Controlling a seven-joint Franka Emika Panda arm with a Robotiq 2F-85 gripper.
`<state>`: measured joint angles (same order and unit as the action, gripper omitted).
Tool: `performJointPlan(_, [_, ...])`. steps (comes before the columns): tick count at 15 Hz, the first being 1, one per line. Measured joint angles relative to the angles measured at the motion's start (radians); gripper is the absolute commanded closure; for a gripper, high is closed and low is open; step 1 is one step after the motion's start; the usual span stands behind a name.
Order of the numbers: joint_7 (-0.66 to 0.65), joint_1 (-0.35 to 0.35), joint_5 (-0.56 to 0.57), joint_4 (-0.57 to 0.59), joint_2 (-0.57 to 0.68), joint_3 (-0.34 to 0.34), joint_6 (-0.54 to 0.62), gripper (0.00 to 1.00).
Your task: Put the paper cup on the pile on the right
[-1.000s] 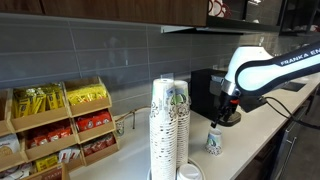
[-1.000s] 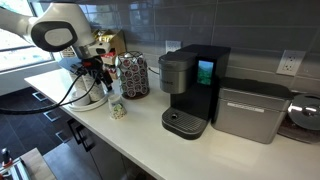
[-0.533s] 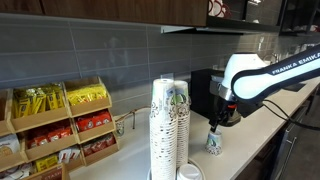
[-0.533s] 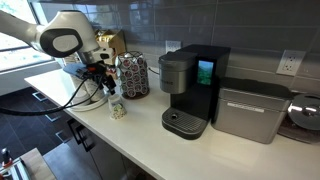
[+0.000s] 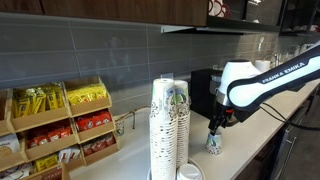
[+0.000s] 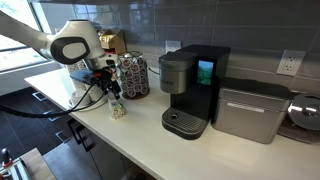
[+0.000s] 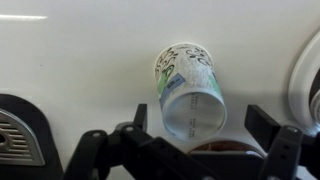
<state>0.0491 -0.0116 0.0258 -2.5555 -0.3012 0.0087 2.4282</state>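
A single white paper cup with a green print stands upside down on the white counter, seen in both exterior views (image 5: 214,144) (image 6: 117,108). In the wrist view the cup (image 7: 190,90) shows bottom-up between my fingers. My gripper (image 7: 200,118) is open, just above the cup, its fingers on either side without touching it; it also shows in both exterior views (image 5: 217,125) (image 6: 113,92). Two tall stacks of the same cups (image 5: 169,125) stand close to the camera in an exterior view.
A black coffee machine (image 6: 190,88) and a grey appliance (image 6: 248,108) stand on the counter. A pod holder (image 6: 132,75) is behind the cup. Wooden snack racks (image 5: 60,125) stand against the wall. A white plate edge (image 7: 306,70) lies beside the cup.
My arm has lowered toward the single cup, bringing the open gripper down over it. The cup has not moved.
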Motion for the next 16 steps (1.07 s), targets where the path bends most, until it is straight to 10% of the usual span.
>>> performJointPlan(7, [0.000, -0.007, 0.010, 0.005, 0.022, -0.002, 0.005, 0.00])
performJointPlan(13, [0.000, -0.006, 0.008, 0.005, 0.036, -0.002, 0.005, 0.58])
performJointPlan(16, [0.000, -0.005, 0.008, 0.008, 0.038, -0.002, 0.005, 0.61])
